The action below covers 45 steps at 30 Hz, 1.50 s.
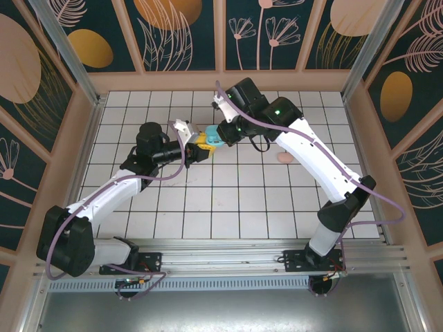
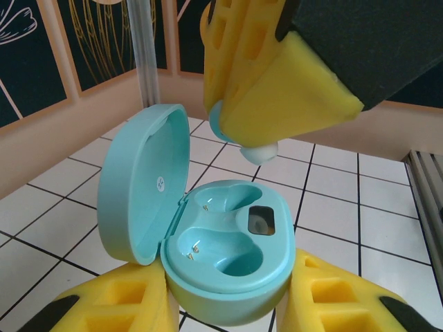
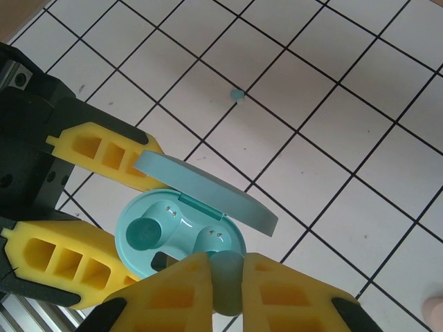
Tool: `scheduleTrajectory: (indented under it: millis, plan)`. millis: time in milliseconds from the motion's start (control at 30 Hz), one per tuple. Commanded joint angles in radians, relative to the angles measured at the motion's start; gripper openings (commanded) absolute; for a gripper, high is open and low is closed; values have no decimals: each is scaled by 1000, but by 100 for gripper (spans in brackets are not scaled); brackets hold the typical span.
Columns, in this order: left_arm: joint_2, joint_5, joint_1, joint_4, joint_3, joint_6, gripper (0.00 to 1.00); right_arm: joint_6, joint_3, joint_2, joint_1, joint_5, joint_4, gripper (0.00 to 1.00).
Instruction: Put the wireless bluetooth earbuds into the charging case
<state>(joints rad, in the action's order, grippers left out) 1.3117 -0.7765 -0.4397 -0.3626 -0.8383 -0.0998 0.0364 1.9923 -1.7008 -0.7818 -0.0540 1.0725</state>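
The left fingers [image 2: 111,304] are closed on the base of the teal case [image 2: 228,297], one on each side, holding it with its lid [image 2: 142,187] swung open. Both wells show bare contact pins in the left wrist view, so I judge that no bud is seated.

The right fingers [image 2: 277,83] are pinched on a teal bud [image 2: 259,151] with its pale tip pointing down. It hangs just above the case, over the far well, and is not touching it. From the right wrist the bud [image 3: 225,277] sits clamped between the two yellow fingers [image 3: 173,290], close over the near rim of the case [image 3: 138,214].

So the task is at an early stage. The case is open and steadied and the first bud is picked up and brought over it, but the bud is not yet in. It has to go down into its well and be let go.

A tiny teal piece [image 3: 237,94] lies on the worktop [image 3: 346,138] beyond the lid, well apart. It may be the second bud, but it is too small to tell. A pink oval [image 1: 284,158] lies further off to the right.
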Motion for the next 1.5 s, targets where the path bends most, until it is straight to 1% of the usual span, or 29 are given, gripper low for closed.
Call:
scheduleTrajectory:
  millis: [0, 367, 867, 1000, 1100, 1200, 1333, 1467]
  plan:
    - [-17, -15, -3, -49, -6, 20, 20, 20, -19, -3, -14, -18, -5, 13]
    - [-46, -12, -4, -64, 19, 37, 20, 16, -26, -26, -35, 9, 0, 13]
    - [-54, -14, -4, -89, 34, 54, 20, 29, 28, -68, -42, 110, 29, 12]
    - [-58, -8, -3, -94, 37, 60, 20, 40, 21, -68, -43, 79, 37, 13]
    - [-58, -2, -3, -93, 35, 60, 20, 52, 5, -52, -52, 74, 37, 16]
    - [-55, 2, -4, -93, 33, 60, 20, 64, -7, -36, -56, 18, 32, 20]
    - [-52, 4, -4, -95, 31, 60, 20, 63, -3, -40, -59, -26, 36, 24]
    - [-49, 4, -3, -93, 25, 60, 20, 40, -1, -51, -60, -44, 47, 28]
